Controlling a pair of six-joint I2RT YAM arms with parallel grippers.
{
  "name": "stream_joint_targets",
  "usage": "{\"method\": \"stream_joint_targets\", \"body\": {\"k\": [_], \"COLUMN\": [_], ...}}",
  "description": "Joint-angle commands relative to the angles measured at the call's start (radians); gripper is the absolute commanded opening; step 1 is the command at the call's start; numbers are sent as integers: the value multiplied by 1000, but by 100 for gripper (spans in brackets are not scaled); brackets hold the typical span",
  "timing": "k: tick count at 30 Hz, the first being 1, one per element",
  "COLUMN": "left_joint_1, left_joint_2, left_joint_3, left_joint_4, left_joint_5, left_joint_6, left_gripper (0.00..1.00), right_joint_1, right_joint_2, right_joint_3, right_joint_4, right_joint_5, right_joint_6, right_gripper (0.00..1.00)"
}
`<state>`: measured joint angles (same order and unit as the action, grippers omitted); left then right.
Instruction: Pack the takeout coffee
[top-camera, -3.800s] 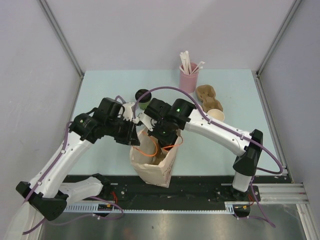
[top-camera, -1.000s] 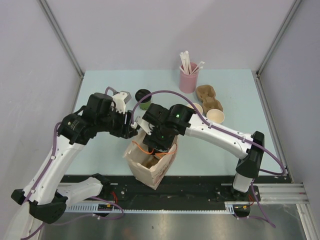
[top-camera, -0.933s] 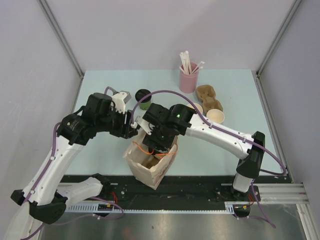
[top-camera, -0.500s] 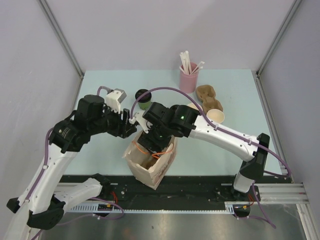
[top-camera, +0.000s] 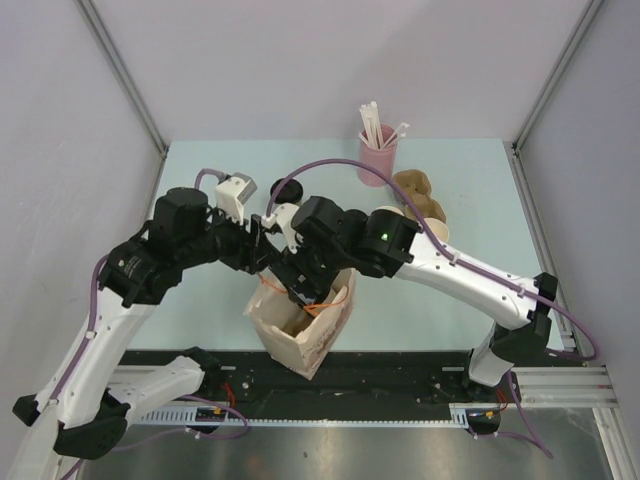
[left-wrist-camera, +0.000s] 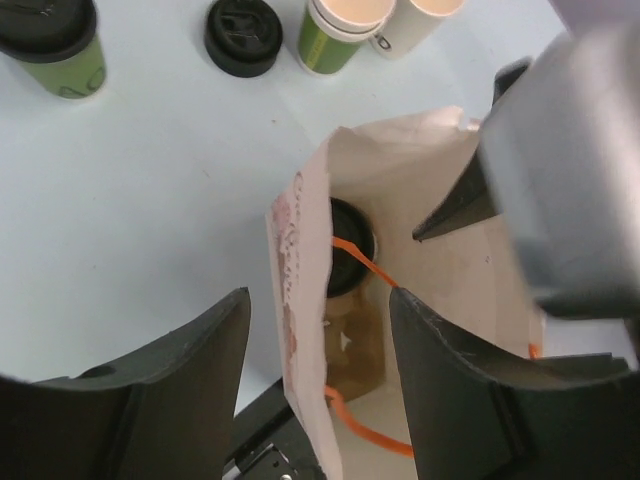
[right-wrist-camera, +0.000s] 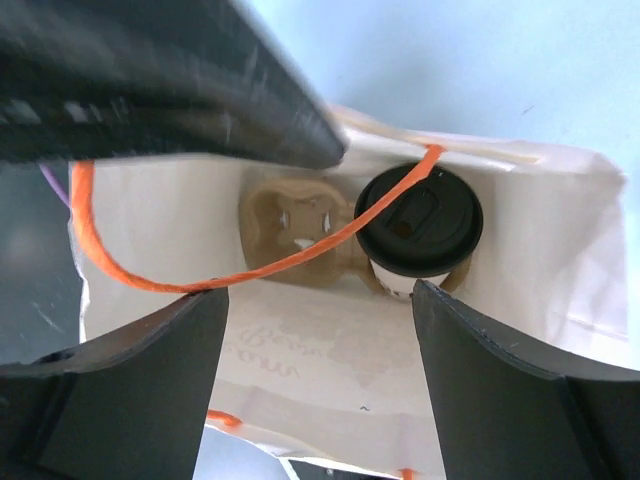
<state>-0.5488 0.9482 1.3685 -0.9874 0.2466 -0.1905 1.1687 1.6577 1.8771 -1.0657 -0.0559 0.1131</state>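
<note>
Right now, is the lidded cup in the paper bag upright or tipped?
Upright: the cup shows its round black lid face-on from above, inside the bag.

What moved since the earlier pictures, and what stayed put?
The right end effector opened and rose above the lidded cup, which now stands inside the paper bag. The left arm rose and turned, while the left end effector stayed astride the bag's wall, open. The green cup and the pink cup of straws stayed on the table.

Pale grey walls (top-camera: 330, 60), light-blue table (top-camera: 480, 200)
</note>
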Motion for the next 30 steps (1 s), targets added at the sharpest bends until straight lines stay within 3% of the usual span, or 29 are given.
{"method": "stream_joint_targets", "body": {"k": [1,17,21,30], "left_joint_1": [-56,-56,-56,-39], "left_joint_2": [-9,-22,-6,7], "left_joint_3": [-22,-25,7,53], "left_joint_4": [-40,-37,-37,-39], "left_joint_5": [181,207,155,83], "left_joint_6": [63,94,94,114], "left_gripper": [64,64,64,65], "right_joint_1": [-12,-30,-33,-125], "right_joint_2": [-32,-128,-153,-202], "right_joint_3": [50,17,10,-27], "right_joint_4": [196,24,-31,32], "right_joint_5": [111,222,241,231], "right_joint_6": [103,180,186,197], "right_gripper": [79,79,79,79]}}
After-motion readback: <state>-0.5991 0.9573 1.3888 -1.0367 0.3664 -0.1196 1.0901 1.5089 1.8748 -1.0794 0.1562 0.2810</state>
